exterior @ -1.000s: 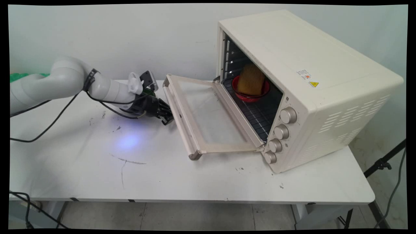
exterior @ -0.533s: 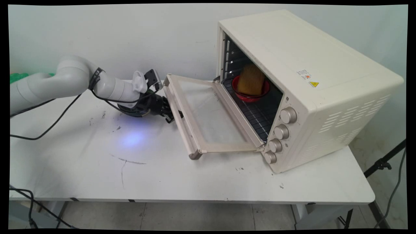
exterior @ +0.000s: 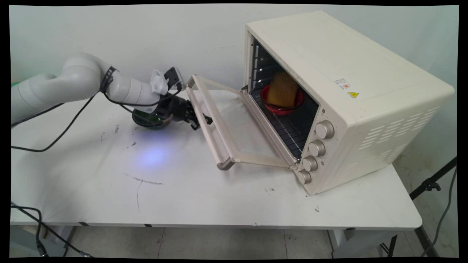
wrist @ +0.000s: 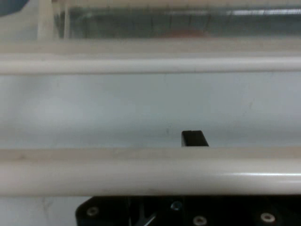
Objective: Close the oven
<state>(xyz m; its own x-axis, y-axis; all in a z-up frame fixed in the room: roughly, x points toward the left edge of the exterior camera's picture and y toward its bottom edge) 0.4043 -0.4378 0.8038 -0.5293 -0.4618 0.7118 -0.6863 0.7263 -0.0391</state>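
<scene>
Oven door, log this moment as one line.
tool at oven door handle, fingers under it | door partly raised | red bowl inside oven

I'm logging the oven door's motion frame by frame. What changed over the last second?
The gripper moved right and up under the oven door's handle bar, and the door swung up from near-flat to part-raised. The oven, the red bowl with the bread inside, and the table stayed put.

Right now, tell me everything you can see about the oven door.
The oven door is a cream frame around a clear glass pane, hinged along the oven's bottom front edge. It hangs partly open, tilted up off the table. A cream bar handle runs along its free edge, where the black gripper reaches under it.
</scene>
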